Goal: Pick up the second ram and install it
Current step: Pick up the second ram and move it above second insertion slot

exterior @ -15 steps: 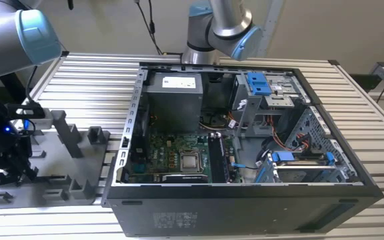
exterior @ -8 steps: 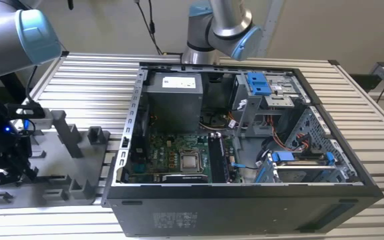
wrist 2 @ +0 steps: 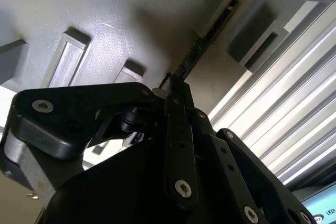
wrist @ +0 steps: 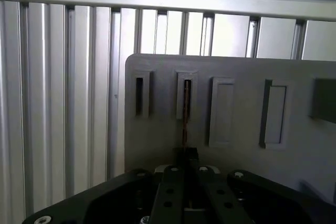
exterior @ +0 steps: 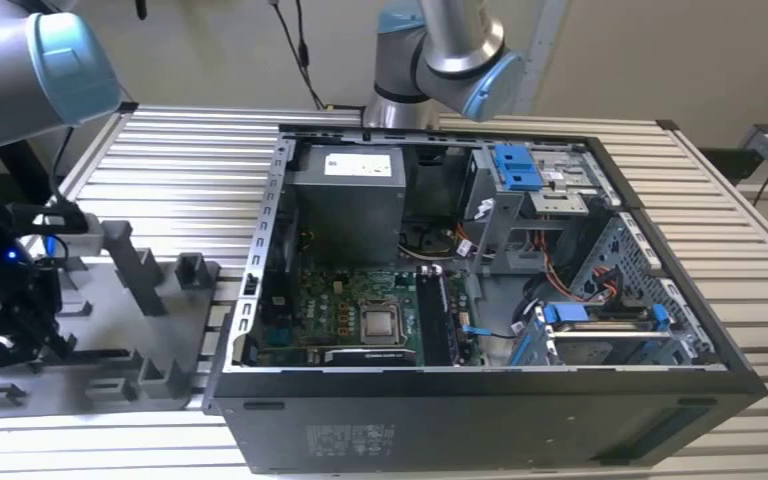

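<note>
End effector [wrist: 186, 157] clamped shut on second ram [wrist: 185, 121], held edge-on, far end at gray holder [wrist: 236, 77] slot.

Arm [exterior: 37, 55] reaching down at the exterior view's left, gripper [wrist: 186, 155] pointing downward, fingers closed on the second ram [wrist: 185, 124]

Exterior view looks down; both wrist views, apparently close, share the grey holder [wrist 2: 105, 3] [wrist: 304, 145].

Silver arm [exterior: 444, 40], light-blue joint caps [exterior: 71, 55].
Black gripper [wrist: 186, 155]: flat bolted link plates [wrist 2: 178, 145], round silver screw heads [wrist 2: 43, 106], matte finish.
</note>
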Controlling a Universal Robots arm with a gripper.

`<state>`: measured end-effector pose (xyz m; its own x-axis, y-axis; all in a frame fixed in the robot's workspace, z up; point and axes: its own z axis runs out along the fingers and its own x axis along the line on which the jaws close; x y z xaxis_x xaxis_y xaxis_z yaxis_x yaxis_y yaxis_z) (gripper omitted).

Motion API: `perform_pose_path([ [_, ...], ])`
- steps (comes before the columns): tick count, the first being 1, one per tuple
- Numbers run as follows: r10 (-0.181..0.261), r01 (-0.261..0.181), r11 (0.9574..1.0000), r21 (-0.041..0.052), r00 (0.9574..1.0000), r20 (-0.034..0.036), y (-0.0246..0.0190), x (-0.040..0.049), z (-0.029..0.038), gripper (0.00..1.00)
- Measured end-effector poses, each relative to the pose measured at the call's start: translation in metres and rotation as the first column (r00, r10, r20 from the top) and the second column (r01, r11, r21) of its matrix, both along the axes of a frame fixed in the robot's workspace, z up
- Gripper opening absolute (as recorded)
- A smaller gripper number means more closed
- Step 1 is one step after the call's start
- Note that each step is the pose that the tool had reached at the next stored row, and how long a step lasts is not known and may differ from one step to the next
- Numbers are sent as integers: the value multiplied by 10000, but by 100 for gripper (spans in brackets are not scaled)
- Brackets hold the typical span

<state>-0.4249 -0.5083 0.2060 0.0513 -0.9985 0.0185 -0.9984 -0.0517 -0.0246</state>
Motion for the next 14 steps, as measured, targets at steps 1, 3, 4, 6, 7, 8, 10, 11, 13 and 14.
perform_pose_path([
  [1,0,0,10000,1,10000,1,0,0,16,13],
  [3,0,0,10000,1,10000,1,0,0,49,13],
  [4,0,0,10000,1,10000,0,0,0,66,13],
  [6,-1,1,10000,1,10000,0,0,0,100,13],
  [7,-1,1,10000,0,10000,0,0,0,117,13],
  [8,-1,1,10000,0,10000,0,0,0,133,13],
  [10,0,0,10000,0,10000,1,0,0,162,13],
  [11,0,0,10000,1,10000,1,0,0,179,13],
  [13,0,0,10000,1,10000,1,0,0,216,13],
  [14,0,0,10000,0,10000,0,0,0,230,13],
])
